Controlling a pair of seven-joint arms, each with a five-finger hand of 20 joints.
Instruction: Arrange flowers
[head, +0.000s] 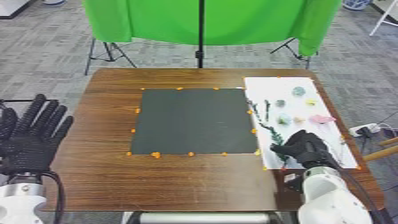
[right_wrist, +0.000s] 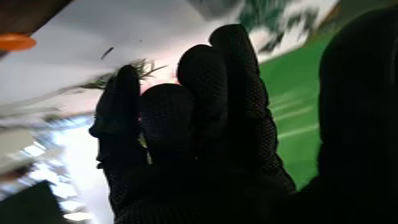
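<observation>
In the head view my right hand (head: 306, 149) is over the lower part of the white sheet (head: 266, 85), beside a long green stem (head: 274, 136). Its fingers are fairly straight in the right wrist view, where the hand (right_wrist: 209, 145) has its thumb apart and a green sprig (right_wrist: 142, 70) lies beyond the fingertips. Farther up the sheet are a pink flower (head: 322, 119), a yellow one (head: 311, 102), a blue-green one (head: 283, 119) and a grey-green one (head: 298, 91). My left hand (head: 31, 145) is open off the table's left side.
A black square sheet (head: 194, 121) with orange bits around its edges lies on the brown table (head: 98, 120), left of the white sheet. Behind the table hangs a green cloth (head: 231, 22) on stands. A wooden piece (head: 382, 152) is beyond the right edge.
</observation>
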